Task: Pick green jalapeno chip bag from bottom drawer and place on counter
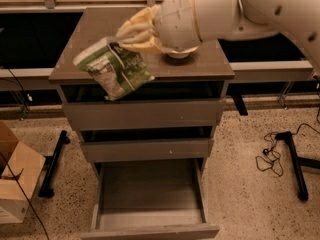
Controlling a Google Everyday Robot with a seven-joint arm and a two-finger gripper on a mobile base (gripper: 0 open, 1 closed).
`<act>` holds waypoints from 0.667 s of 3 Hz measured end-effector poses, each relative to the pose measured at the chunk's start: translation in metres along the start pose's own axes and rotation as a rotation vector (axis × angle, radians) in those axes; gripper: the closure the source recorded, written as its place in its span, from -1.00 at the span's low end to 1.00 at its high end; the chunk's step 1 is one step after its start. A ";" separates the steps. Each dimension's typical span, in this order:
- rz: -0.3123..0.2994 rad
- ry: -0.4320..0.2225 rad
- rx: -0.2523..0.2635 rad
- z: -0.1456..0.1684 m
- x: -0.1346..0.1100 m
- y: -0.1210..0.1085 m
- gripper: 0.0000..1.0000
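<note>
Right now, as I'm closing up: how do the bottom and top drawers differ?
The bottom drawer is pulled far out, floor showing; the top drawer is nearly pushed in. The bottom drawer sits lowest; the top drawer under the counter. Both fronts are plain grey-brown. The end effector grips the chip bag by the counter's front edge.

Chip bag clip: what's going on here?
The robot arm's gripper has its jaws shut on the top of the green chip bag, which hangs at the front left edge of the counter, not yet set down. Below, the bottom drawer stands pulled open.
</note>
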State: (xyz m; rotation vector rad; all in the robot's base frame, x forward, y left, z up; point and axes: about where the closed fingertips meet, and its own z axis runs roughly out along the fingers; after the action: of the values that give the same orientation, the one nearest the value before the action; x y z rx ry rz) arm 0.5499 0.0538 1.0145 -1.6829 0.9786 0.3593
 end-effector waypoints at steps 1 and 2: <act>-0.050 -0.001 -0.021 0.022 0.009 -0.048 1.00; -0.054 -0.010 -0.051 0.056 0.025 -0.086 1.00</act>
State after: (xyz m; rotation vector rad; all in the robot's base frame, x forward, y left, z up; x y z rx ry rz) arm 0.6436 0.0987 1.0340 -1.7489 0.9216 0.3591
